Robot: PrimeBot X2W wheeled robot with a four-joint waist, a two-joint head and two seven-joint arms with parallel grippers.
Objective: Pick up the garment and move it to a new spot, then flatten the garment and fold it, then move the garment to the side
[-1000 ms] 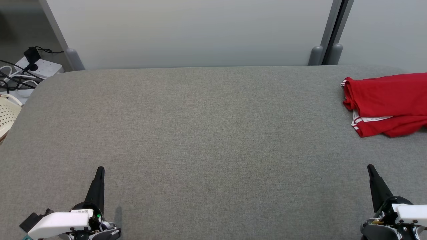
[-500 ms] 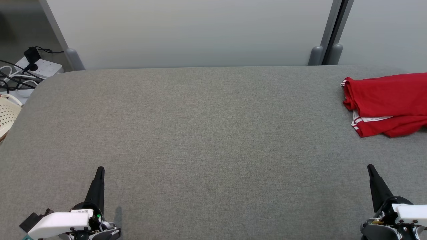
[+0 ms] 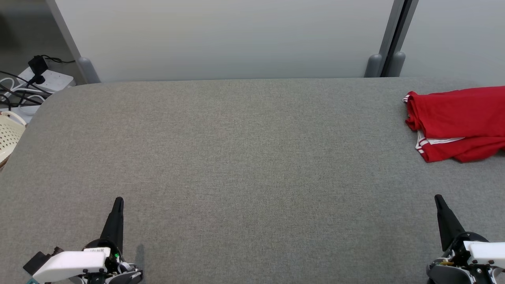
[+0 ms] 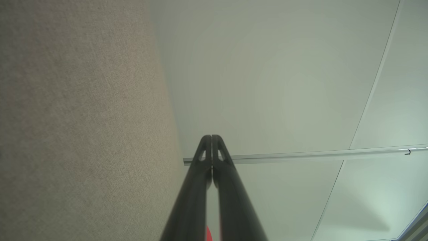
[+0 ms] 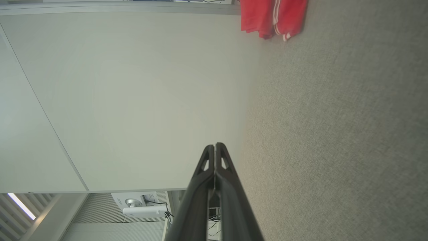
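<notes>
Two closed-up grippers at near side of grey fabric table (image 3: 252, 157): left gripper (image 3: 117, 203) and right gripper (image 3: 438, 199), fingers pressed together, nothing held, set well apart. Red shirt (image 3: 457, 118) with white-striped trim lies bunched on table, ahead of right gripper and bit to its right, well apart, no contact. From left gripper it's way off to right. Cream basket (image 3: 8, 138) sits ahead-left of left gripper, just past table edge.
</notes>
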